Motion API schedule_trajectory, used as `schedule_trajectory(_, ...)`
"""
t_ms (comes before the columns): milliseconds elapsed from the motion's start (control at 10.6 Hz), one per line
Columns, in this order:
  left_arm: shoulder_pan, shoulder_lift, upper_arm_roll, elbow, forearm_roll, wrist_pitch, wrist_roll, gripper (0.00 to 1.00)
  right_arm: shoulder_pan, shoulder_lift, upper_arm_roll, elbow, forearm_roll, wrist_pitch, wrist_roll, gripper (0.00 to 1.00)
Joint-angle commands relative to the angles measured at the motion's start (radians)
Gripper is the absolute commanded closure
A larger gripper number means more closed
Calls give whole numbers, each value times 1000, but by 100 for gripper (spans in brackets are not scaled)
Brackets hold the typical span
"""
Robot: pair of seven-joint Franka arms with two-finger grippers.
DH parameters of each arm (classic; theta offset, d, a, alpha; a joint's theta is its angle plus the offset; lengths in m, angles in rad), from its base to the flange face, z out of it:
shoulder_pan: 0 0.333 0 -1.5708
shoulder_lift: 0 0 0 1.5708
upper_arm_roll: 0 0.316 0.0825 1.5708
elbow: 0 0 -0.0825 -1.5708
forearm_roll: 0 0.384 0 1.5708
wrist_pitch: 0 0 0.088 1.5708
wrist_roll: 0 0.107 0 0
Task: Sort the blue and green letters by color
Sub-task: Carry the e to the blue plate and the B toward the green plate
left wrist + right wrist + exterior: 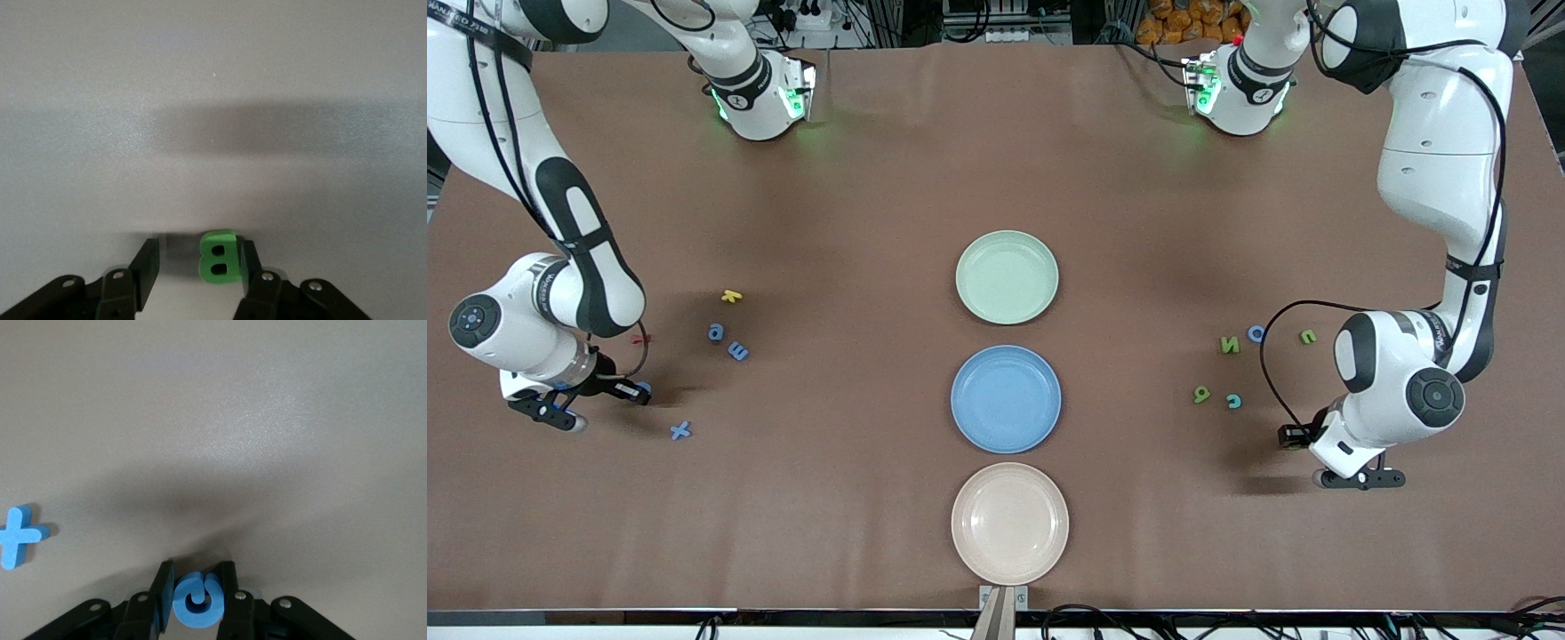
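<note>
Blue foam letter e (195, 600) sits pinched between the fingers of the right end effector (195, 590), low on the brown table (854, 178) at the right arm's end. Green foam letter B (218, 257) stands between the left end effector's (200, 263) half-spread fingers (touching one finger only), its long axis running away from the wrist. Both arms bend steeply down.

Three plates (1007, 277); yellow letter (731, 296)
</note>
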Motion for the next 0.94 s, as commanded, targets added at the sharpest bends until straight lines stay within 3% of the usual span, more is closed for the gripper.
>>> schedule_trajectory(0,-11,19,11,25,14,7,1,47,2,1,11,7,5,-7,-6,91)
schedule_trajectory(94,-9,21,11,24,14,14,1,47,11,-18,11,17,4,-49,-3,91)
schedule_trajectory(189,-11,22,11,24,14,14,0,56,34,-35,11,40,11,-101,6,91)
schedule_trajectory(472,-11,22,11,21,14,14,1,95,129,-55,14,100,24,-167,206,90)
schedule_trajectory(567,-12,21,11,21,14,14,1,100,164,-54,17,119,24,-169,280,90)
schedule_trajectory(850,-34,-10,10,21,15,8,6,100,230,-52,77,163,48,-169,435,90)
